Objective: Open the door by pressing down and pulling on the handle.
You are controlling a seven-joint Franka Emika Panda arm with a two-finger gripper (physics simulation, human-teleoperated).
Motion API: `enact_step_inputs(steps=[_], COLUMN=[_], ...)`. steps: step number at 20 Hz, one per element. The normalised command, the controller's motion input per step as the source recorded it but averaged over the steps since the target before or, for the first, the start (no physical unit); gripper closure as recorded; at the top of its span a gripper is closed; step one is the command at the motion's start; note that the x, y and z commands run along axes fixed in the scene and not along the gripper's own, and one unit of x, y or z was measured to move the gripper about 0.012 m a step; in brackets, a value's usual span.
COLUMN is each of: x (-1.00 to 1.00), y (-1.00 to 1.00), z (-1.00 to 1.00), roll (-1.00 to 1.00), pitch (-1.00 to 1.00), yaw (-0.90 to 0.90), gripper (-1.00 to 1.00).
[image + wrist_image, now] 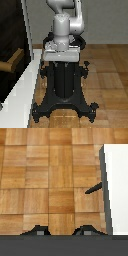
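Handle (11, 62), tan lever on the door (12, 45) at the exterior view's left, is being left well apart from the gripper (61, 231), jaws open; a misjudged approach is risking a frame strike.

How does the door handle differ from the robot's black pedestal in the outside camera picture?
The handle is tan, wood-coloured; the pedestal is black. The handle is far smaller than the pedestal. The handle sticks out from the dark door; the pedestal stands upright on the wooden floor.
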Motion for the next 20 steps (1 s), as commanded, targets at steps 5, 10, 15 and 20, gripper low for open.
enact_step_inputs(steps=[5,10,15,20], x=[0.0,0.0,0.0,0.0], y=[0.0,0.0,0.0,0.0], z=[0.0,0.6,0.6,0.8], roll=[0.0,0.0,0.0,0.0], pitch=[0.0,0.0,0.0,0.0], yaw=[0.0,0.0,0.0,0.0], gripper=[-1.0,-1.0,-1.0,-1.0])
